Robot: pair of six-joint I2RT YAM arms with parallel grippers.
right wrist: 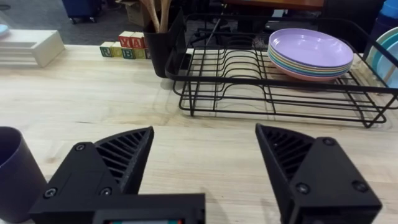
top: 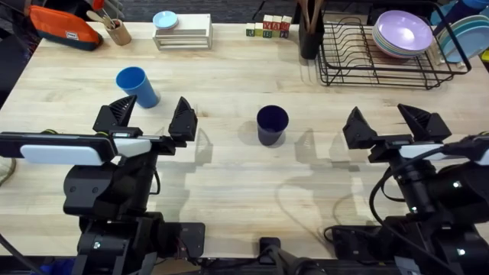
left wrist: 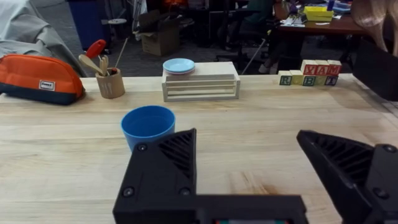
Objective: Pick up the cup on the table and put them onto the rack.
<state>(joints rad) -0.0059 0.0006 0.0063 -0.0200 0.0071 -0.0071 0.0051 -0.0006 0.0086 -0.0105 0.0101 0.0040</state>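
A light blue cup [top: 136, 85] [left wrist: 148, 126] stands upright on the table at the left, just beyond my left gripper [top: 151, 114] [left wrist: 249, 163], which is open and holds nothing. A dark navy cup [top: 272, 124] [right wrist: 17, 168] stands upright in the middle of the table, between the two arms. My right gripper [top: 386, 121] [right wrist: 205, 158] is open and empty, to the right of that cup. The black wire rack [top: 348, 47] [right wrist: 249, 74] sits at the far right with a stack of purple plates [top: 403, 33] [right wrist: 310, 53] in its right end.
At the back stand a white slatted stand [top: 183, 34] [left wrist: 200, 86] with a small blue plate on it, lettered blocks [top: 267, 29] [left wrist: 311, 73], a dark utensil holder [top: 310, 34] [right wrist: 160, 46], a wooden utensil cup [top: 117, 30] [left wrist: 111, 81] and an orange pouch [top: 65, 29] [left wrist: 40, 76].
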